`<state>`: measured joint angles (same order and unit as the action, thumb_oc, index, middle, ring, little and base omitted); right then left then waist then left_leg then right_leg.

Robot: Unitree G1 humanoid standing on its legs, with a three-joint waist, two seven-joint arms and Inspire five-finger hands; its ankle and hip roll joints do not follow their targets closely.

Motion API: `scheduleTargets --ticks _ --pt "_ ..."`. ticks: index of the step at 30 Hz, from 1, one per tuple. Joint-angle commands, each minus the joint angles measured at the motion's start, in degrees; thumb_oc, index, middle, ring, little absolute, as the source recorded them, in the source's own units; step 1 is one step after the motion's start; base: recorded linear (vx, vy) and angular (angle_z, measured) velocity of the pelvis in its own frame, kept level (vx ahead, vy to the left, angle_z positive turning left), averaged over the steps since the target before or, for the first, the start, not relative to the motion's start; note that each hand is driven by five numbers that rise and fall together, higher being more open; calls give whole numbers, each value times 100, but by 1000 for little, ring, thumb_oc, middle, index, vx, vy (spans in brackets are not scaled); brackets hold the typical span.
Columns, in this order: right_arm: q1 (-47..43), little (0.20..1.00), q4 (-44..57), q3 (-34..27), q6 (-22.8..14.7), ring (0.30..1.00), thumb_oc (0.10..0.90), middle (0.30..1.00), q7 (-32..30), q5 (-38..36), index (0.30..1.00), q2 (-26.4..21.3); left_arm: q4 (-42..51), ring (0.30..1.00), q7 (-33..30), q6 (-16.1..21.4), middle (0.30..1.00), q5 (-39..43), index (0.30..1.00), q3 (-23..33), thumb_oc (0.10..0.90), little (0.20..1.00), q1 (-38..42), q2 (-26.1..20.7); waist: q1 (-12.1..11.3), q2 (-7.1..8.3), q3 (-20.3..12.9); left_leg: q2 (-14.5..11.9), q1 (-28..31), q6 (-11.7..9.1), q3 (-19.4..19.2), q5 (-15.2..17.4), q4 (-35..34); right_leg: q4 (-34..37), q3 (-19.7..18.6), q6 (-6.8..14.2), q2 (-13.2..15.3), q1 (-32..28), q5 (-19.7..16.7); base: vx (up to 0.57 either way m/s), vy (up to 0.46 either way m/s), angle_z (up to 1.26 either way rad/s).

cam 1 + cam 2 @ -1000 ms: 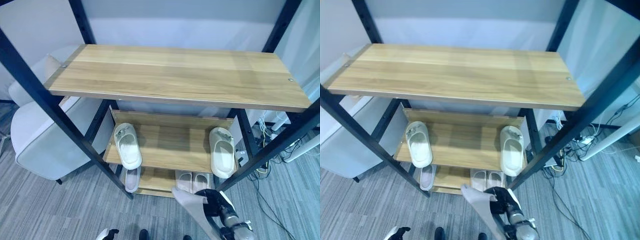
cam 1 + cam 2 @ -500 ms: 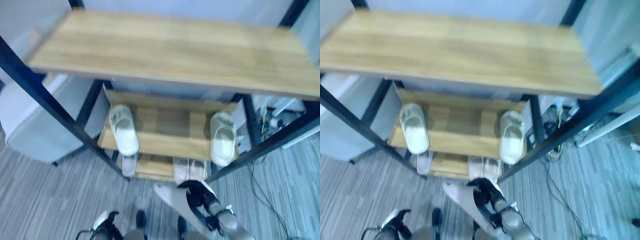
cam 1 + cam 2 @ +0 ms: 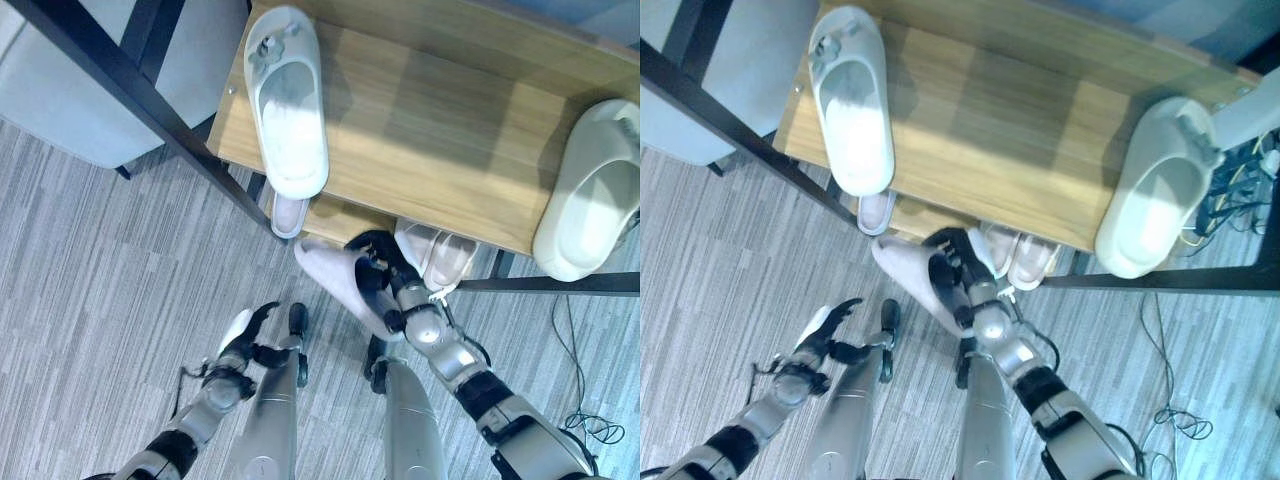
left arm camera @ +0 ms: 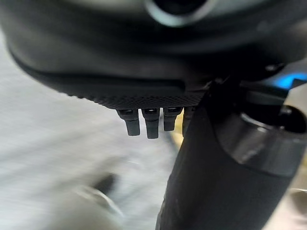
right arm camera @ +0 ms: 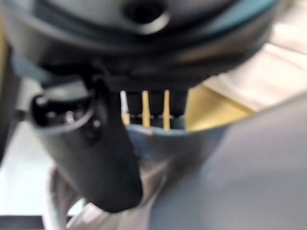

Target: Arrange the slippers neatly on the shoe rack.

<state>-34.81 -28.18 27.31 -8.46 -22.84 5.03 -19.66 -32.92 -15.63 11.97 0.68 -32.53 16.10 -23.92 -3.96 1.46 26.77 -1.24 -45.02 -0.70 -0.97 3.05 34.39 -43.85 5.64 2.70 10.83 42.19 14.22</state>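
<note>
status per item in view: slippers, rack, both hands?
Held slipper: gripped, off the rack, by its lowest shelf.
Right robot hand: shut on held slipper.
Left robot hand: empty, fingers relaxed, low over floor.
Left shelf slipper: flat on shelf.
Right shelf slipper: overhanging shelf edge.

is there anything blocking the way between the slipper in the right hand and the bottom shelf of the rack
Partly. The right hand grips a pale slipper just in front of the bottom shelf. A pair of slippers sits there on the right and a single slipper on the left, leaving only the bare stretch between them.
</note>
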Motion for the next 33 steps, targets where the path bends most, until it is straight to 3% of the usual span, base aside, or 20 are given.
scheduleTargets --ticks 1,4,5,6,8,9,15,20,21,24,28,33 --pt "-191 300 836 -172 -214 300 400 300 -596 548 300 -107 834 900 -116 583 900 281 900 -195 800 900 -157 231 -40 -253 -567 -408 -562 -148 182 1417 1427 -438 -26 237 130 668 322 31 5 -7" --pt "-810 300 840 -260 -113 300 400 300 -948 906 300 -247 1362 900 -205 675 900 445 900 -196 800 900 -163 97 -129 -321 -691 -406 -1516 -12 321 1825 2487 -1375 -101 129 120 1588 730 -30 -6 -10" --pt "-1252 300 803 -335 11 300 400 300 -1144 1004 300 -365 1680 900 -311 724 900 525 900 -198 800 900 -105 2 -176 -332 -761 -387 -2065 72 429 2063 3151 -2022 -179 34 122 2131 965 -43 -12 -9" --pt "-1273 300 793 -335 14 300 400 300 -1148 1004 300 -363 1691 900 -311 715 900 528 900 -193 800 900 -94 -5 -179 -332 -789 -389 -2150 71 438 2099 3226 -2092 -184 34 123 2212 1000 -39 -32 -10" --pt "-1892 300 602 -253 205 300 400 300 -1244 1040 300 -561 2085 900 -355 762 900 791 900 -195 800 900 80 -145 -225 -335 -889 -318 -2904 151 570 2365 4158 -3023 -240 -102 116 2966 1328 3 -32 -1" --pt "-1923 300 583 -246 203 300 400 300 -1249 1035 300 -560 2096 900 -353 755 900 797 900 -186 800 900 91 -151 -223 -333 -906 -316 -2974 150 575 2394 4220 -3085 -247 -101 119 3035 1358 29 -16 11" --pt "-3315 300 -167 43 465 300 400 300 -1380 725 300 -998 3383 900 -751 813 900 1226 900 264 800 900 237 -564 -330 -370 -887 -178 -4260 252 749 3033 6278 -5202 -456 -279 189 4385 2043 69 12 1" --pt "-3756 300 -489 234 433 300 400 300 -1413 526 300 -1177 4378 900 -1557 1119 900 860 900 1485 800 900 -431 -1175 -519 -445 -597 -116 -4491 278 880 3533 7445 -6547 -796 -323 152 4725 2507 133 37 -2" --pt "-3751 300 -512 298 429 300 400 300 -1389 517 300 -1213 4392 900 -1967 1199 900 695 900 1936 800 900 -660 -1262 -589 -475 -501 -91 -4492 272 935 3674 7789 -6918 -940 -328 125 4762 2622 148 30 -4" --pt "-3759 300 -521 377 412 300 400 300 -1322 477 300 -1157 4144 900 -2358 1248 900 592 900 2415 800 900 -894 -1327 -617 -520 -362 -60 -4493 257 1013 3849 8278 -7418 -1102 -329 86 4773 2777 101 16 -7" --pt "-3913 300 -428 516 448 300 400 300 -1248 561 300 -1118 3822 900 -2561 1186 900 587 900 2701 800 900 -1064 -1321 -628 -561 -205 -33 -4494 244 1066 3981 8672 -7838 -1250 -347 68 4774 2886 62 19 3" --pt "-4905 300 -1024 997 484 300 400 300 -1288 541 300 -957 3491 900 -2710 1208 900 490 900 2727 800 900 -1168 -1445 -767 -680 -22 31 -4494 229 1155 4087 9121 -8292 -1412 -340 67 4776 2935 40 44 3"
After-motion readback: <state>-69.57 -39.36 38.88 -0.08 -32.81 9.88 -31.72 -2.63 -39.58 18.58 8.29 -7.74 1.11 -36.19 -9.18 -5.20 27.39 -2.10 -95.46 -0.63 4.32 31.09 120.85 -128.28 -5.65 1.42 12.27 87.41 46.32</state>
